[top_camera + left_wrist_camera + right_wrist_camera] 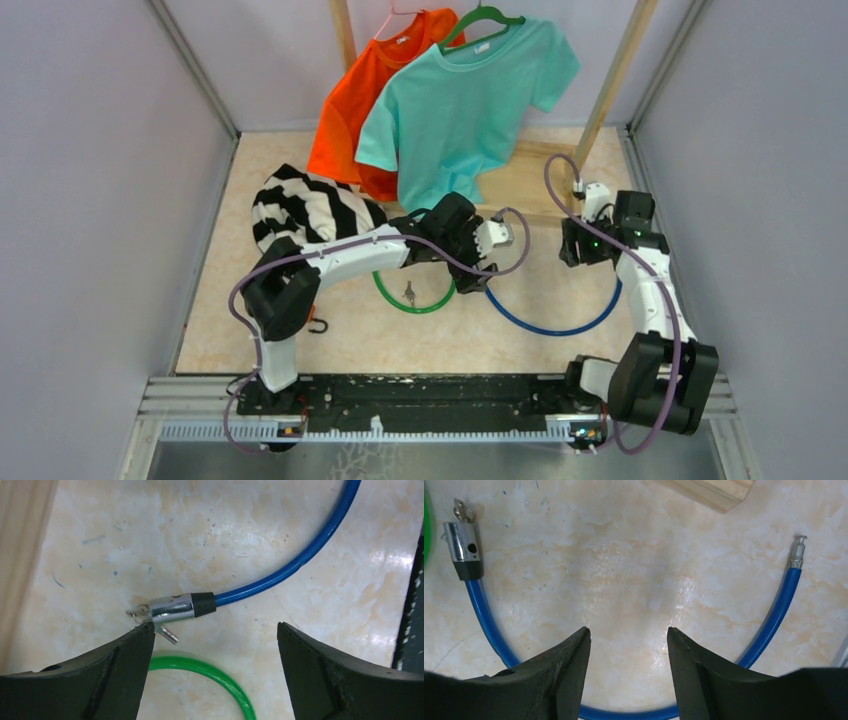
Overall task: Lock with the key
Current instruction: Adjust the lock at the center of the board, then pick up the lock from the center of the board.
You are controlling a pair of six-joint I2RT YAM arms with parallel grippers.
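table [300,345]: marble-pattern top, holding two cable locks; shirts hanging at the far side.
blue cable [484,625]: lying in an open U, centre-right, both ends pointing far; not joined.
green cable [412,303]: closed ring just left of the blue one, small keys inside it.
left gripper [215,645]: jaws wide apart, empty, hovering just over the lock barrel; left fingertip beside the key.
right gripper [628,640]: jaws apart, empty, above the middle of the blue U, touching nothing.
barrel [172,607]: chrome cylinder with black collar on the left end of the blue cable, side hole visible from the right wrist view.
pin [797,550]: metal tip on the right end, well apart from the barrel, near the wooden base.
key [167,632]: seated at the barrel's end, a spare dangling on its ring.
step: likely between grasps; ends not yet mated, lock open.
next: probably seizing the pin end with the right, steadying the barrel with the left, feeding pin into side hole, then turning the key.
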